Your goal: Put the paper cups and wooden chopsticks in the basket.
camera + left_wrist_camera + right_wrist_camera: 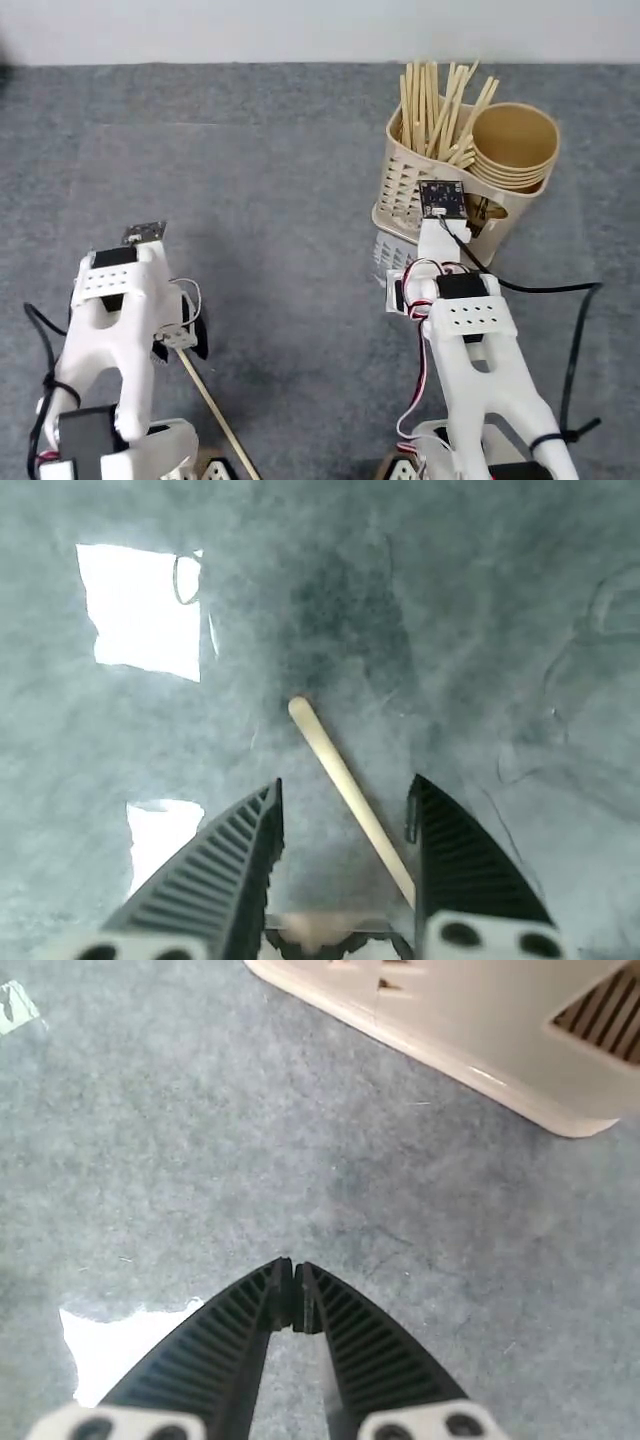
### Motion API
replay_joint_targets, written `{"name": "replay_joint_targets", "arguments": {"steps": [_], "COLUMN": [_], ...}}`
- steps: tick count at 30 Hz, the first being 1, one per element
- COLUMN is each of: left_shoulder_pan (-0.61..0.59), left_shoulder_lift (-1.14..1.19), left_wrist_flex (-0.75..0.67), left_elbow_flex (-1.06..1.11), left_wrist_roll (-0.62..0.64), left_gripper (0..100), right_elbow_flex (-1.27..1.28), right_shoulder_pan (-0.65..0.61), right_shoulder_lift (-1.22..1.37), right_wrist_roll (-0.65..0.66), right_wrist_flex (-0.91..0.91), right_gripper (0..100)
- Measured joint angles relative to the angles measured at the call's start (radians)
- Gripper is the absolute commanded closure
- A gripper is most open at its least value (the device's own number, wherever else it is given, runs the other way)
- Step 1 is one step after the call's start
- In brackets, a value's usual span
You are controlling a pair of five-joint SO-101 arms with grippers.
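Note:
A single wooden chopstick (215, 410) lies on the grey mat beside the left arm's base. In the left wrist view the same chopstick (330, 755) runs between the fingers of my left gripper (347, 783), which is open and straddles it without clamping. The beige slotted basket (400, 190) stands at the back right with a bundle of chopsticks (435, 105) upright in it and stacked paper cups (515, 145) beside them. My right gripper (292, 1268) is shut on nothing, low over the mat just in front of the basket wall (480, 1020).
Grey mat (280, 200) covers the table up to a white wall at the back. A black cable (570, 330) loops to the right of the right arm. The wide stretch of mat between the left arm and the basket is free.

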Motion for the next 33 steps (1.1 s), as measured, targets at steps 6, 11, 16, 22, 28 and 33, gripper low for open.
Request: {"name": "replay_joint_targets", "arguments": {"steps": [6, 11, 16, 22, 28, 33], "left_shoulder_pan": [0.034, 0.046, 0.060, 0.057, 0.046, 0.048], "left_shoulder_lift": [0.167, 0.387, 0.551, 0.629, 0.588, 0.453], "left_wrist_flex": [-0.084, 0.031, 0.155, 0.222, 0.213, 0.215], "left_elbow_flex": [-0.015, -0.229, -0.416, -0.520, -0.640, -0.767], "left_wrist_roll": [0.000, 0.002, 0.006, 0.009, 0.009, 0.046], "left_gripper": [82, 98, 99, 99, 99, 99], "right_elbow_flex": [0.000, 0.000, 0.000, 0.000, 0.000, 0.000], "right_shoulder_pan": [-0.002, -0.003, -0.002, -0.002, -0.002, 0.000], "right_shoulder_lift": [0.000, 0.000, 0.000, 0.000, 0.000, 0.000], "right_wrist_roll": [0.000, 0.000, 0.000, 0.000, 0.000, 0.000], "right_wrist_flex": [0.000, 0.000, 0.000, 0.000, 0.000, 0.000], "right_gripper": [99.0, 99.0, 99.0, 99.0, 99.0, 99.0]}}
